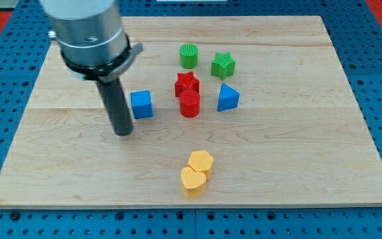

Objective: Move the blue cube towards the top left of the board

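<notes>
The blue cube [142,104] sits on the wooden board [297,153], left of the board's middle. My tip [124,133] rests on the board just below and to the left of the blue cube, close to it; I cannot tell if they touch. The rod rises from the tip to the arm's grey body [88,30] at the view's top left.
A red star [186,83] and a red cylinder [190,104] stand right of the cube. A blue triangular block [227,97], a green cylinder [188,56] and a green star [223,65] lie further right. A yellow hexagon [201,161] and a yellow heart [192,180] sit near the bottom.
</notes>
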You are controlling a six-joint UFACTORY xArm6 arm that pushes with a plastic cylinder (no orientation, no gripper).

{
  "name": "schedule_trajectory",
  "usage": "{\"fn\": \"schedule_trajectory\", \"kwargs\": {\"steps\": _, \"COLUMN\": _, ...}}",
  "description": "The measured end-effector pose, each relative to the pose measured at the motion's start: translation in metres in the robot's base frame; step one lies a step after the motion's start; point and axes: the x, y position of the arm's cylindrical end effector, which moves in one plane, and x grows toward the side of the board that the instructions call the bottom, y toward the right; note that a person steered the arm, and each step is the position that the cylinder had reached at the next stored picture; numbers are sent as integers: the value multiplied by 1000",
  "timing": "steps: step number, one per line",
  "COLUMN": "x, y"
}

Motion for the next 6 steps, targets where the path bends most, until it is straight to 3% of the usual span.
{"fn": "schedule_trajectory", "kwargs": {"steps": 2, "x": -8, "y": 37}}
{"fn": "schedule_trajectory", "kwargs": {"steps": 6, "x": -40, "y": 10}}
